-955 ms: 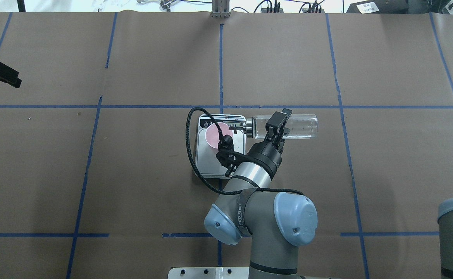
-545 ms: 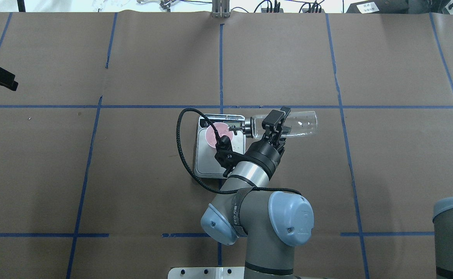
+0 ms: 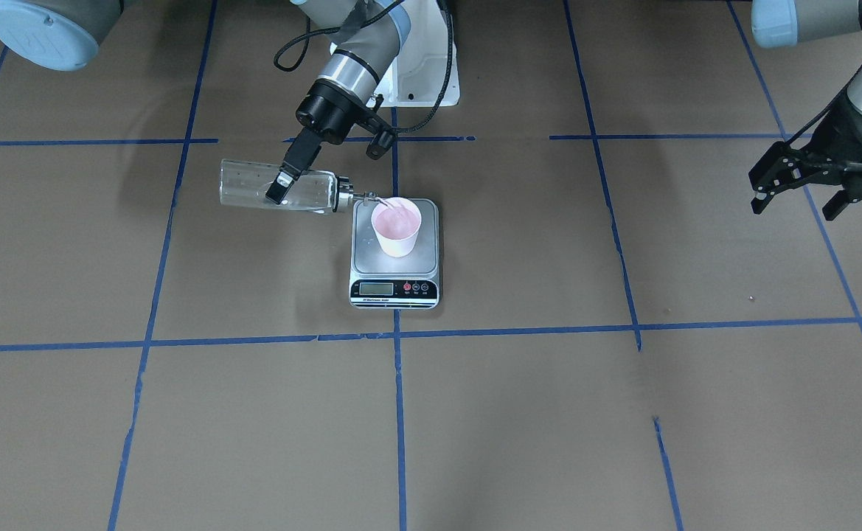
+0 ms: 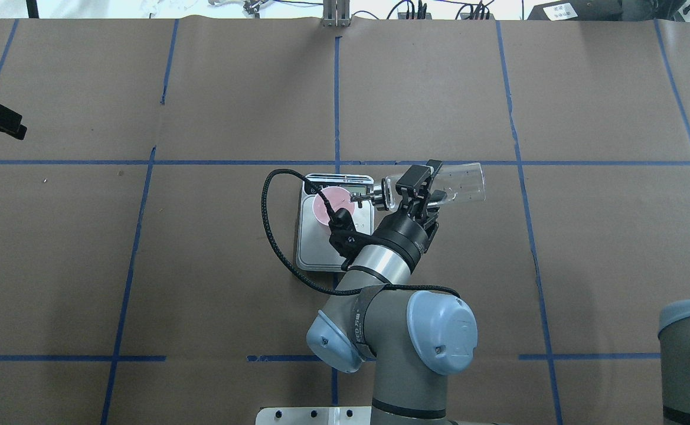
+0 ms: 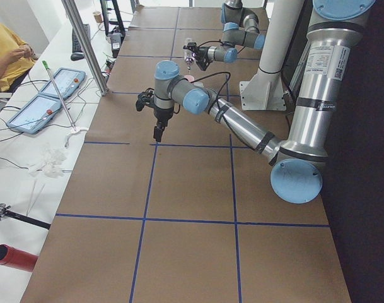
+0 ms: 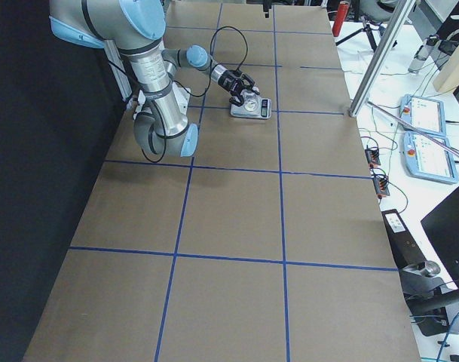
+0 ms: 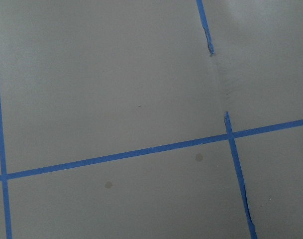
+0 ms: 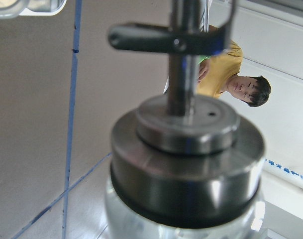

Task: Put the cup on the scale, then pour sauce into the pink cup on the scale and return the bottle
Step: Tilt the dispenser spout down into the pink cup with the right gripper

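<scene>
The pink cup [image 3: 397, 227] stands upright on the silver scale [image 3: 395, 289], toward its back. My right gripper [image 3: 282, 186] is shut on the clear glass bottle [image 3: 242, 184], held about level beside the scale. The bottle's silver spout [image 3: 370, 198] reaches the cup's rim. I cannot make out any liquid stream. From overhead, the bottle [image 4: 463, 186], cup [image 4: 336, 203] and scale [image 4: 315, 251] show the same. The bottle's cap [image 8: 186, 164] fills the right wrist view. My left gripper [image 3: 792, 210] is open and empty, far off to the side.
The table [image 4: 232, 106] is covered in brown paper with blue tape lines. A black cable [image 4: 274, 236] loops from my right wrist over the scale's left side. A person sits beyond the table's far side [image 5: 9, 57], next to tablets and cables.
My right gripper has tilted the bottle further, raising its base end, while the spout stays at the cup. The cable loop has swung left. The left gripper has shifted slightly.
</scene>
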